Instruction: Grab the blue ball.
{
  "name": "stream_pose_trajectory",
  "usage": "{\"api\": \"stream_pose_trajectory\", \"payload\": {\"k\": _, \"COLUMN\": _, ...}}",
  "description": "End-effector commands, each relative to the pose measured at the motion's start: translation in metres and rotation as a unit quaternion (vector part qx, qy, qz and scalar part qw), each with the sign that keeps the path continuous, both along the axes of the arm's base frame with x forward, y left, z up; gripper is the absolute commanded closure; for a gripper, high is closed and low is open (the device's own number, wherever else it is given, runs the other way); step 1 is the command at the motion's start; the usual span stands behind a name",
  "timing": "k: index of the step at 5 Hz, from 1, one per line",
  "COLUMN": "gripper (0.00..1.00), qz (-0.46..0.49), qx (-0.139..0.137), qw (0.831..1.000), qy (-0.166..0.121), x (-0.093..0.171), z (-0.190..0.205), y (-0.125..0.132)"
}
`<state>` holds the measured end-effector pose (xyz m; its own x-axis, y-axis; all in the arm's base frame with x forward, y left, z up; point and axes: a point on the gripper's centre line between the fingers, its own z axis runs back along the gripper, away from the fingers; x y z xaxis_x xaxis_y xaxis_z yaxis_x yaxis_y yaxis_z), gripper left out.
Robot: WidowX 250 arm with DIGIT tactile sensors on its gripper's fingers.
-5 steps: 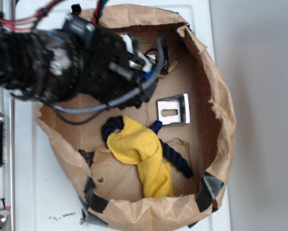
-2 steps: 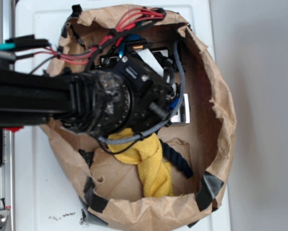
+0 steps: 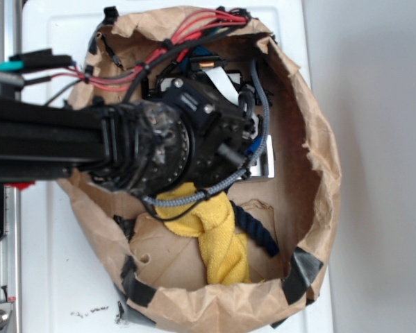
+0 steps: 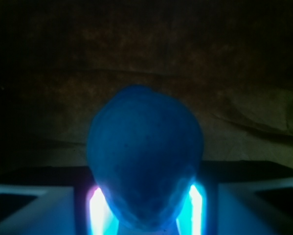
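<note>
Gripper [image 4: 145, 215] fingers [image 4: 98, 211] sit on either side of the blue ball [image 4: 145, 166] in the wrist view, glowing bright at its lower flanks and apparently touching it; whether they are truly pinching it with force or only resting against it I cannot tell, since the shot is dark and the contact edges are blurred. The ball fills the middle of that view, between the fingers, with dim brown paper behind it. In the exterior view the ball itself is hidden under the black wrist and gripper body [image 3: 214, 142], which hangs low inside the brown paper bag [image 3: 312, 139], toward its far side. The likeliest failure, as I judge it, is a slip: a round, slightly fuzzy ball held low on its sides could squirt forward out of the fingers when the arm lifts. A sliver of the metal bracket [image 3: 267, 161] shows just right of the gripper, so a sideways drift could knock it. Nearer in the bag lie the yellow cloth [image 3: 214, 236] and the dark rope [image 3: 258, 232], close enough that the braided cable [image 3: 214, 189] looping under the wrist might drag on the cloth. The crumpled bag wall could also catch the wiring on the way up.
</note>
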<state>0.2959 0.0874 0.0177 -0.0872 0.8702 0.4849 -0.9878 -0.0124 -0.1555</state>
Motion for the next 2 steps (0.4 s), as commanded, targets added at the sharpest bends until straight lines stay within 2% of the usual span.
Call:
{"api": "stream_pose_trajectory", "payload": {"k": 1, "gripper": 1.0, "qz": -0.09, "qx": -0.046, "qw": 0.995, "qy": -0.001, "x": -0.012, "z": 0.048, "y": 0.01}}
{"api": "stream_pose_trajectory", "payload": {"k": 2, "gripper": 1.0, "qz": -0.201, "qx": -0.105, "qw": 0.973, "qy": 0.038, "x": -0.015, "z": 0.076, "y": 0.009}}
